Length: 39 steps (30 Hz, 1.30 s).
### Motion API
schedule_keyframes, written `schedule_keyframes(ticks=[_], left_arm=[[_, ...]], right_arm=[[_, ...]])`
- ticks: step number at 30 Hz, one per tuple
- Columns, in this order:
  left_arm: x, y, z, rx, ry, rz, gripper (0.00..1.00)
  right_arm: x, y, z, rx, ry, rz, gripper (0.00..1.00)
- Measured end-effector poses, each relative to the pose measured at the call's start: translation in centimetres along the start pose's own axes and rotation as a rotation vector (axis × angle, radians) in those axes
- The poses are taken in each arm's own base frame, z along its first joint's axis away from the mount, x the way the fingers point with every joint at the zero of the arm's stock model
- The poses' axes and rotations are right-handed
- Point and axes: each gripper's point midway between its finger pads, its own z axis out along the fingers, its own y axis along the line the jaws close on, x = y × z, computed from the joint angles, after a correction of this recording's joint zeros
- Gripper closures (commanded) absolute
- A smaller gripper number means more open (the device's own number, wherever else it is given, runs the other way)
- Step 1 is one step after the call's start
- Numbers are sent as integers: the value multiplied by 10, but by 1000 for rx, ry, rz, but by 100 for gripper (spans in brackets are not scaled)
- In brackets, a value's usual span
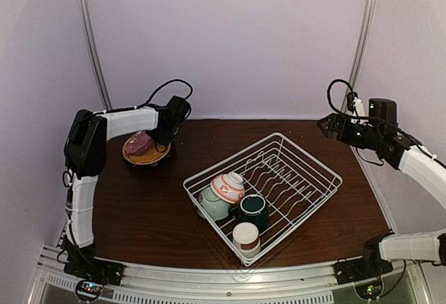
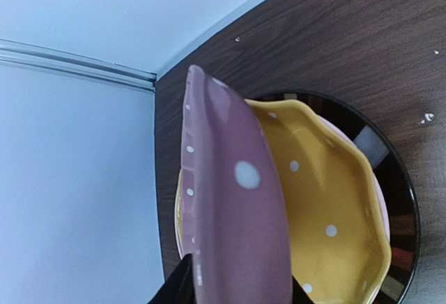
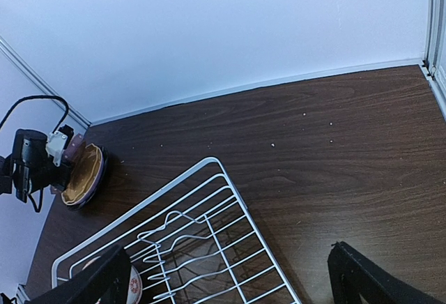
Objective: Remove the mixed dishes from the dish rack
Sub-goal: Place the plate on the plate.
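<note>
My left gripper [image 1: 165, 135] is letting go of the rim of a pink dotted plate [image 2: 237, 206], tilted over a yellow dotted plate [image 2: 327, 213] that lies on a dark plate [image 2: 403, 199] at the far left. The white wire dish rack [image 1: 279, 135] stands mid-table. Its near end holds a red-and-white patterned bowl [image 1: 228, 187], a pale green bowl [image 1: 211, 205], a dark green mug [image 1: 252, 210] and a white-and-brown cup [image 1: 246, 238]. My right gripper [image 1: 327, 126] is open and empty, raised beyond the rack's far right corner. No black utensil is in view.
The rack's far half [image 3: 209, 161] holds only upright wire prongs. White walls with metal corner posts [image 1: 94, 46] enclose the table on three sides. Bare dark wood [image 3: 334, 150] lies between the rack and the back wall.
</note>
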Motion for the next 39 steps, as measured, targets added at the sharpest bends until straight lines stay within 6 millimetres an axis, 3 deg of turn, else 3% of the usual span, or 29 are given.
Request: schedule_keyframes(ticks=[19,27,39], left_arm=[[-7,-24,-2,159,-20,-47,23],[-8,-34,0,245,-16,-69,18],[-9,-29,11,313,-5,-134,16]], right_arm=[[0,0,0,0,0,0,0],[0,0,0,1,1,0,0],[0,0,0,0,0,0,0]])
